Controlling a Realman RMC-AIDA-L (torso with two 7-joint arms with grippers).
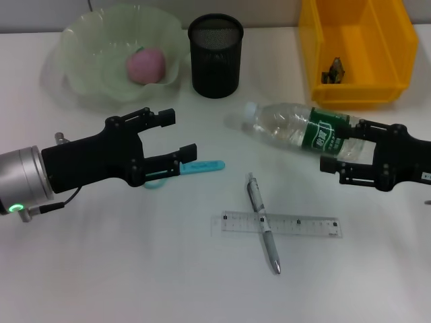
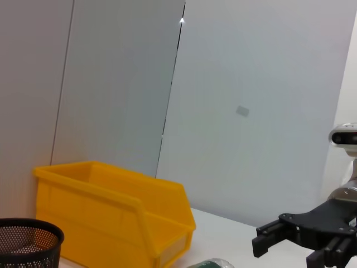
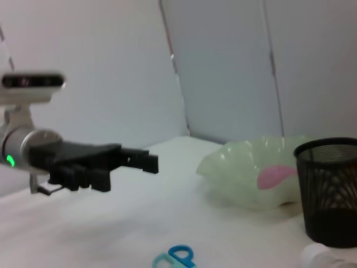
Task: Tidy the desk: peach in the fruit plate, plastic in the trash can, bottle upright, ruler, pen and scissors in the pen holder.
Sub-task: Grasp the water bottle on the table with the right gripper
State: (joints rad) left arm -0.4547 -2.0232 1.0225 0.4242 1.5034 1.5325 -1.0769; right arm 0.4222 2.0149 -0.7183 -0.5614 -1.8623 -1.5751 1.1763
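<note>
Nearest the head camera, at six o'clock on the white desk, a silver pen lies crossed over a clear ruler. At nine o'clock the left gripper hovers with its fingers spread, empty, above the blue-handled scissors, whose handles and blades show from beneath it. At three o'clock the right gripper hovers with its spread fingers above the green-labelled end of the bottle, which lies on its side with its cap toward the pen holder.

Along the far edge, the pale green fruit plate at eleven o'clock holds the pink peach. The black mesh pen holder at twelve o'clock shows nothing inside. The yellow trash can at one o'clock holds a small dark crumpled scrap in its near corner.

Only the left wrist view shows the grey wall panels behind the trash can, with the right gripper open at the frame's edge. The right wrist view alone shows the left gripper from the side, raised clear off the desk, with the scissors' blue handles below it and the peach as a pink patch behind the plate's rim.
</note>
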